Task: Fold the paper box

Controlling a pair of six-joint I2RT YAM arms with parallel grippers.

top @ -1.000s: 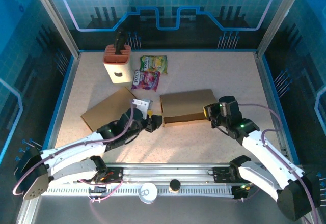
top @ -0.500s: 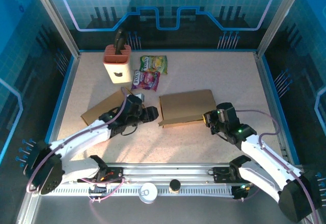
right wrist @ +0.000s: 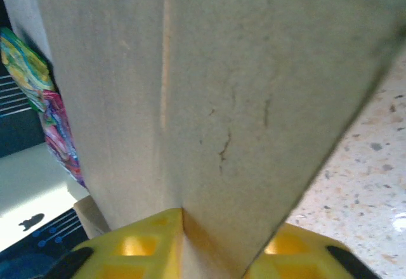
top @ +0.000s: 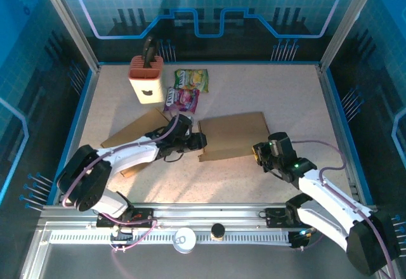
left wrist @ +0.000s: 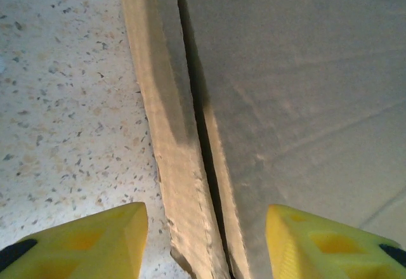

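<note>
Near the middle of the speckled beige table, a flat brown cardboard paper box. At its left edge, left gripper, jaws apart, astride that edge. At its right corner, right gripper, cardboard between the jaws; clamped or loose, cannot tell.

Both arms reach inward, left gripper spread, right gripper slightly parted.

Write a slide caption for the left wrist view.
Open left hand straddling the edge of the cardboard box on a speckled table.
</note>
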